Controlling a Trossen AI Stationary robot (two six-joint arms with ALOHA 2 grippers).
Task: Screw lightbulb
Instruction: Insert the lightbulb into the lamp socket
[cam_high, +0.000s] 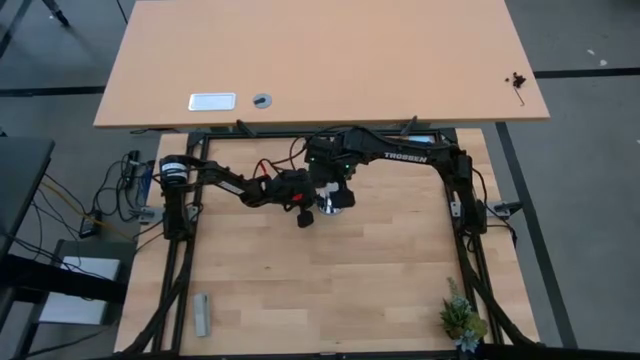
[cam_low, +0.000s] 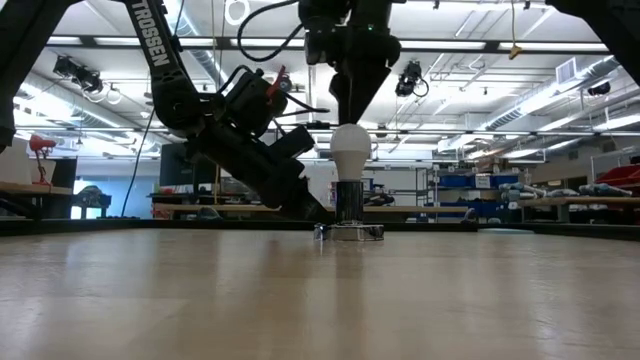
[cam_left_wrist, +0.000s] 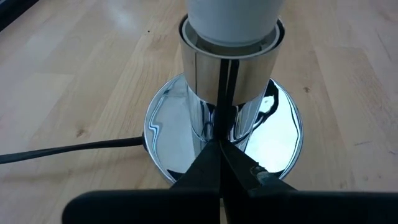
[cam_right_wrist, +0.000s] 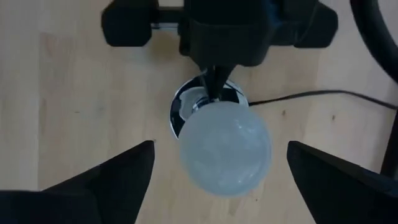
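Left wrist view, nearest first: the left gripper has its fingers clenched, tips pressed against the socket base on the desk. The lightbulb sits upright in the socket, long axis vertical, dome up. Above the socket, the right gripper hangs with fingers released, straddling the bulb without touching. Apparently between twists; next calls for regripping and turning.
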